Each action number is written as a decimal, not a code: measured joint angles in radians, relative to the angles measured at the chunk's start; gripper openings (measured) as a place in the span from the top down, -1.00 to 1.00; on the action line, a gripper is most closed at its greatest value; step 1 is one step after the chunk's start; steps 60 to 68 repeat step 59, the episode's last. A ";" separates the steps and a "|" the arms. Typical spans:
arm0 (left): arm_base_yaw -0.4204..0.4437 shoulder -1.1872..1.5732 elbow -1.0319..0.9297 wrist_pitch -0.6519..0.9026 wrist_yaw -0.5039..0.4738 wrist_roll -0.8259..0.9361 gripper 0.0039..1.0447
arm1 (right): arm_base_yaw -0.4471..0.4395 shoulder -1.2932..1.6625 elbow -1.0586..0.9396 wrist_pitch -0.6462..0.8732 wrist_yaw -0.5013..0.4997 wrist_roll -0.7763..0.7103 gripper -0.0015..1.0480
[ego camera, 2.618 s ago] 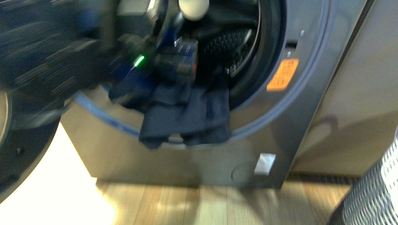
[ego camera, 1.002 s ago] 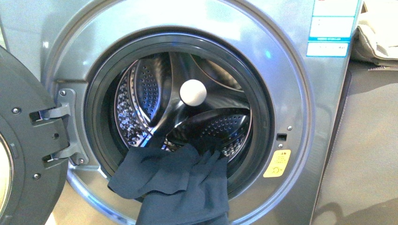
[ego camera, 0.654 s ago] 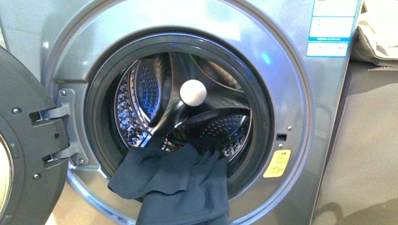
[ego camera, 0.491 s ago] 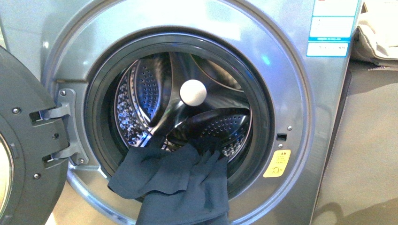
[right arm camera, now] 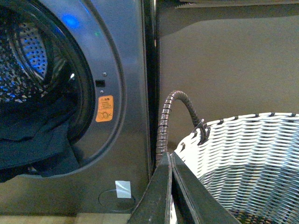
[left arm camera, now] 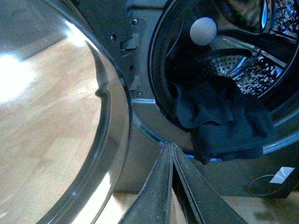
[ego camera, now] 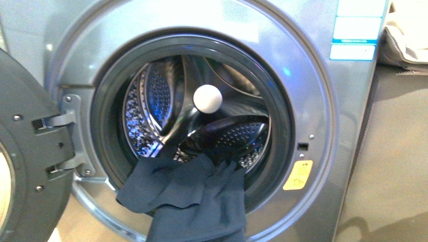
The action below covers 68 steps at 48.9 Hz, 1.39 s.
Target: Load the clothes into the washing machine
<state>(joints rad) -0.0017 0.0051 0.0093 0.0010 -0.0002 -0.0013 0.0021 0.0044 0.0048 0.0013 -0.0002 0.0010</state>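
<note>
Light was bright and even in the front view, slightly soft, with blue glints on the washing machine (ego camera: 323, 151). The left wrist view showed white glare on the door (left arm camera: 56, 116) glass. The clothes (ego camera: 192, 201) read as near-black, detail lost in shadow.

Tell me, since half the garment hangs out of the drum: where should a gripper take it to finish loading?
Probably the hanging fold of the garment below the gasket lip, approached from the front and slightly below. That part drapes free outside the washing machine, so lifting it inward should carry the rest in.
</note>
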 joint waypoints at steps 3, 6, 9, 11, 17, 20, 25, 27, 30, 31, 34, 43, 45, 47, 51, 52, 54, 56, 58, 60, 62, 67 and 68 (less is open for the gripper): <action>0.000 -0.001 0.000 0.000 0.000 0.000 0.94 | 0.000 0.000 0.000 -0.001 0.001 0.000 0.95; 0.000 -0.001 0.000 0.000 0.000 0.000 0.94 | 0.000 0.000 0.000 -0.001 0.000 0.000 0.95; 0.000 -0.001 0.000 0.000 0.000 0.000 0.94 | 0.000 0.000 0.000 -0.001 0.001 0.000 0.95; 0.000 -0.001 0.000 0.000 0.000 0.000 0.94 | 0.000 0.000 0.000 -0.001 0.001 0.000 0.95; 0.000 -0.001 0.000 0.000 0.000 -0.002 0.89 | 0.000 0.000 0.000 -0.001 0.000 0.000 0.95; 0.000 -0.001 0.000 0.000 0.000 -0.001 0.62 | 0.000 0.000 0.000 -0.001 0.000 -0.001 0.71; 0.000 -0.001 0.000 0.000 0.000 -0.001 0.17 | 0.000 0.000 0.000 -0.001 0.001 -0.001 0.28; 0.000 -0.001 0.000 0.000 0.000 -0.001 0.03 | 0.000 0.000 0.000 -0.001 0.000 -0.001 0.14; 0.000 -0.001 0.000 0.000 0.000 -0.001 -0.17 | 0.000 0.000 0.000 -0.001 0.000 -0.001 -0.06; 0.000 -0.001 0.000 0.000 0.000 -0.001 -0.24 | 0.000 0.000 0.000 -0.001 0.001 -0.001 -0.12; 0.000 -0.001 0.000 0.000 0.000 -0.001 -0.45 | 0.000 0.000 0.000 -0.001 0.000 -0.001 -0.33; 0.000 -0.001 0.000 0.000 0.000 0.000 -0.90 | 0.000 0.000 0.000 -0.001 0.001 0.000 -0.89; 0.000 -0.001 0.000 0.000 0.000 -0.001 -0.87 | 0.000 0.000 0.000 -0.001 0.001 0.000 -0.87; 0.000 -0.001 0.000 0.000 0.000 -0.001 -0.88 | 0.000 0.000 0.000 -0.001 0.001 -0.001 -0.84; 0.000 -0.001 0.000 0.000 0.000 -0.001 -0.88 | 0.000 0.000 0.000 -0.001 0.001 -0.001 -0.86; 0.000 -0.001 0.000 0.000 0.000 0.000 -0.88 | 0.000 0.000 0.000 -0.001 0.001 0.000 -0.86; 0.000 -0.001 0.000 0.000 0.000 -0.001 -0.88 | 0.000 0.000 0.000 -0.001 0.001 -0.001 -0.86; 0.000 -0.001 0.000 0.000 0.000 -0.001 -0.88 | 0.000 0.000 0.000 -0.001 0.001 -0.001 -0.86; 0.000 -0.001 0.000 0.000 0.000 -0.001 -0.88 | 0.000 0.000 0.000 -0.001 0.001 0.000 -0.86; 0.000 -0.001 0.000 0.000 0.000 -0.001 -0.88 | 0.000 0.000 0.000 -0.001 0.001 0.000 -0.86; 0.000 -0.001 0.000 0.000 0.000 -0.001 -0.88 | 0.000 0.000 0.000 -0.001 0.001 0.000 -0.86; 0.000 -0.001 0.000 0.000 0.000 -0.001 -0.88 | 0.000 0.000 0.000 -0.001 0.001 0.000 -0.86; 0.000 -0.001 0.000 0.000 0.000 -0.001 -0.88 | 0.000 0.000 0.000 -0.001 0.001 0.000 -0.86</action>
